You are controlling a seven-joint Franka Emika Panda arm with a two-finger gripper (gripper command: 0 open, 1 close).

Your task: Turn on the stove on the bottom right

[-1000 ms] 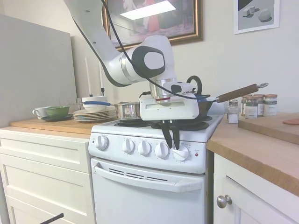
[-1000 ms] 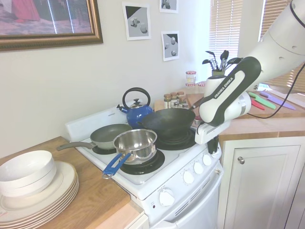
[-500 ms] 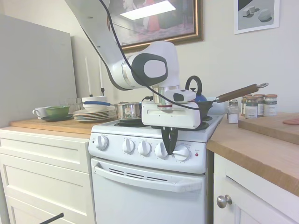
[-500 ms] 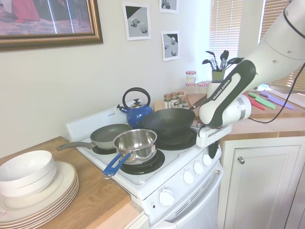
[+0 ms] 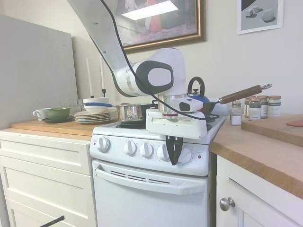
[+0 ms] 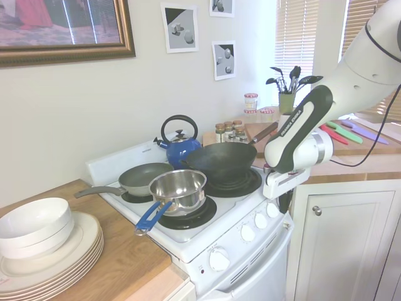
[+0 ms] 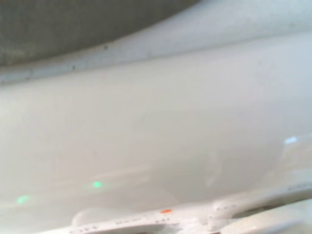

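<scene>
The stove (image 5: 142,198) is a narrow white range with a row of round white knobs (image 5: 130,147) on its front panel and a small red light (image 5: 199,156) at the panel's right end. My gripper (image 5: 173,158) hangs fingers-down just in front of the panel, between the fourth knob (image 5: 162,152) and the rightmost knob (image 5: 185,155), partly covering both. Its dark fingers are drawn together, holding nothing. In the second exterior view the gripper (image 6: 286,202) sits off the stove's front right corner and hides the rightmost knob. The wrist view shows mostly blurred white stove surface (image 7: 156,122).
On the burners stand a black wok (image 6: 220,160) with a wooden handle (image 5: 240,94), a blue kettle (image 6: 178,148), a steel saucepan (image 6: 178,187) and a frying pan (image 6: 143,179). Stacked plates (image 6: 56,254) lie on the left counter. Spice jars (image 5: 259,106) stand on the wooden right counter (image 5: 265,151).
The hand has pulled back from the rightmost knob, out in front of the panel and slightly lower. The fingers have stayed together.
</scene>
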